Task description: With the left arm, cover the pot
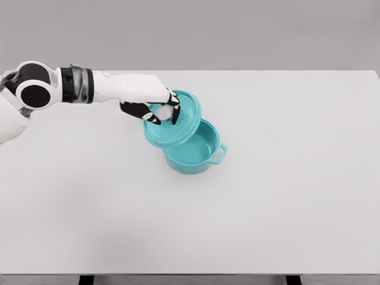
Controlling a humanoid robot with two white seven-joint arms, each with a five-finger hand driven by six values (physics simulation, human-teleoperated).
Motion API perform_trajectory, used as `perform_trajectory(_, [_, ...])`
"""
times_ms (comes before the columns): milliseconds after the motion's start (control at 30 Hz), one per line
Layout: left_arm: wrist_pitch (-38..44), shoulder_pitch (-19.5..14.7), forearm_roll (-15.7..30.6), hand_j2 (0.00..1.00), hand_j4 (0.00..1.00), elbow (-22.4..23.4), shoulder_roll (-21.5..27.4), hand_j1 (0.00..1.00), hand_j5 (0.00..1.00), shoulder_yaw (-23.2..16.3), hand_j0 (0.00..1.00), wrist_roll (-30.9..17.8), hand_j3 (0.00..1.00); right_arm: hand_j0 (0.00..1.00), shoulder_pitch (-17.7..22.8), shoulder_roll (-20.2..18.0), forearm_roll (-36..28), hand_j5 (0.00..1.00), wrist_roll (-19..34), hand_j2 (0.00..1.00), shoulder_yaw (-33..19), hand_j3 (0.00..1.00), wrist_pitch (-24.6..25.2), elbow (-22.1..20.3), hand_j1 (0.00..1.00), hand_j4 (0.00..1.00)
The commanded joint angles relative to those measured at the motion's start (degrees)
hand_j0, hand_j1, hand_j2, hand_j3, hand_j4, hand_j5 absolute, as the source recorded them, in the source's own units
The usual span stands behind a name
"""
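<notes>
A teal pot (196, 155) with a side handle stands near the middle of the white table (267, 196). Its matching teal lid (178, 124) is held tilted above the pot's upper left rim, covering part of the opening. My left hand (161, 113) is shut on the lid's white knob (165, 111), its black fingers curled around it. The left arm reaches in from the left edge. The pot's right half and interior still show.
The table's far edge runs across the top and its front edge along the bottom. A plain grey wall lies behind the table.
</notes>
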Motion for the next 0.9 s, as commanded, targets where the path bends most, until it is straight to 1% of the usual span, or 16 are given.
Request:
perform_trajectory(0, [1.8, 0.0, 0.5, 0.44, 0.44, -0.1, -1.0, 0.44, 0.44, 0.1, 0.44, 0.0, 0.44, 1.0, -0.1, 0.0, 0.0, 1.0, 0.0, 1.0, 0.1, 1.0, 0.0, 0.0, 1.0, 1.0])
perform_trajectory(167, [2.5, 0.1, 0.5, 0.45, 0.45, -0.3, -1.8, 0.45, 0.45, 0.0, 0.45, 0.0, 0.45, 1.0, 0.0, 0.0, 0.0, 1.0, 0.0, 1.0, 0.0, 1.0, 0.0, 0.0, 1.0, 1.0])
perform_trajectory(233, [2.5, 0.4, 1.2, 0.46, 0.46, -3.0, -1.7, 0.46, 0.46, -0.2, 0.46, 0.0, 0.46, 1.0, -0.1, 0.0, 0.0, 1.0, 0.0, 1.0, 0.0, 1.0, 0.0, 0.0, 1.0, 1.0])
perform_trajectory(300, [2.6, 0.4, 2.3, 0.46, 0.46, -5.7, -1.6, 0.46, 0.46, -2.2, 0.46, 0.0, 0.46, 1.0, -0.1, 0.0, 0.0, 1.0, 0.0, 1.0, 0.0, 1.0, -0.1, 0.0, 1.0, 1.0])
perform_trajectory(333, [2.6, 0.4, 2.4, 0.46, 0.46, -5.9, -1.6, 0.46, 0.46, -2.4, 0.46, 0.0, 0.46, 1.0, 0.0, 0.0, 0.0, 1.0, 0.0, 1.0, 0.0, 1.0, -0.1, 0.0, 1.0, 1.0])
perform_trajectory(500, [3.3, 0.5, 2.3, 0.47, 0.47, -5.2, -1.0, 0.47, 0.47, -3.0, 0.47, 0.0, 0.47, 1.0, -0.1, 0.0, 0.0, 1.0, 0.0, 1.0, 0.0, 1.0, -0.1, 0.1, 1.0, 1.0])
perform_trajectory(600, [4.0, 0.4, 2.1, 0.48, 0.48, -2.6, -1.1, 0.48, 0.48, -3.6, 0.48, 0.0, 0.48, 1.0, 0.0, 0.0, 0.0, 1.0, 0.0, 1.0, 0.0, 1.0, 0.0, 0.0, 1.0, 1.0])
perform_trajectory(767, [4.0, 0.5, 2.0, 0.51, 0.51, -2.4, -1.4, 0.51, 0.51, -3.7, 0.51, 0.0, 0.51, 1.0, -0.1, 0.0, 0.0, 1.0, 0.0, 1.0, 0.0, 1.0, -0.1, 0.1, 1.0, 1.0])
perform_trajectory(867, [4.0, 0.4, 2.0, 0.53, 0.53, -2.3, -1.4, 0.53, 0.53, -4.4, 0.53, 0.0, 0.53, 1.0, -0.1, 0.0, 0.0, 1.0, 0.0, 1.0, 0.0, 1.0, -0.1, 0.0, 1.0, 1.0])
